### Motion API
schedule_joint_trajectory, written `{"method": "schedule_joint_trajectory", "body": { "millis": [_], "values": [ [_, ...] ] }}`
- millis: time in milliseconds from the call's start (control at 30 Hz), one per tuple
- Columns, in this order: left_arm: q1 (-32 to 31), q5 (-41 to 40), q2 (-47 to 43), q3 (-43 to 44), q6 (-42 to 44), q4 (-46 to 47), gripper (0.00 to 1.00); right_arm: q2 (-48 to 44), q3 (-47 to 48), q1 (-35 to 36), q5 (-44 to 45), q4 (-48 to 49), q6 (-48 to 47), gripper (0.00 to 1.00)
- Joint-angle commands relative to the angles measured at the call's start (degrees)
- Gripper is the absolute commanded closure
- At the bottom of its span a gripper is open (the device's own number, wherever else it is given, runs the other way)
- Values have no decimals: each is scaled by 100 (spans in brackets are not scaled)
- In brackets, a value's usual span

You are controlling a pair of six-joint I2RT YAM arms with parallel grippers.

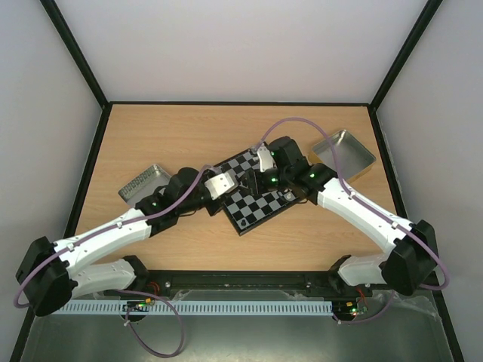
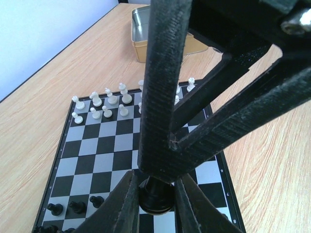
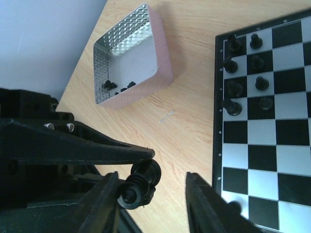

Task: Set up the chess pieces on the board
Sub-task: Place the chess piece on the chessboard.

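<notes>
Fingers (image 2: pixel 124 208) of left gripper (image 2: pixel 156 187) clamp small black chess piece (image 2: pixel 156 200) over black-and-grey square chessboard (image 1: pixel 260 207), mid-table; right gripper (image 3: pixel 151 175) fingers wide apart, straddling piece, holding nothing. Embossed metal tin (image 1: pixel 143 183) at board's 9 o'clock.

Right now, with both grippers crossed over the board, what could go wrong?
1. The right gripper stands open around the black piece that the left gripper pinches; closing off-centre could knock it loose.
2. If dropped, it might topple the standing black pieces on the board.
3. The two grippers are interleaved, so pulling either arm away sideways may snag the other.
</notes>
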Motion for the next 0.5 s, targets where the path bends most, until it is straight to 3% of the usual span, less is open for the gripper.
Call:
{"method": "schedule_joint_trajectory", "body": {
  "millis": [0, 200, 300, 333, 467],
  "values": [
    [-22, 78, 37, 142, 249, -7, 89, 102, 100, 15, -33, -98, -14, 68],
    [-31, 96, 81, 136, 193, 1, 88, 163, 111, 24, -59, 60, 43, 87],
    [-36, 17, 72, 177, 35, 16, 83, 173, 104, 24, -39, 154, 76, 94],
    [-35, -83, 61, 177, -81, 36, 77, 175, 98, 28, 4, 192, 95, 95],
    [-25, -1022, -82, 203, -865, 23, 34, 176, 98, 27, 532, 291, 150, 96]
  ]
}}
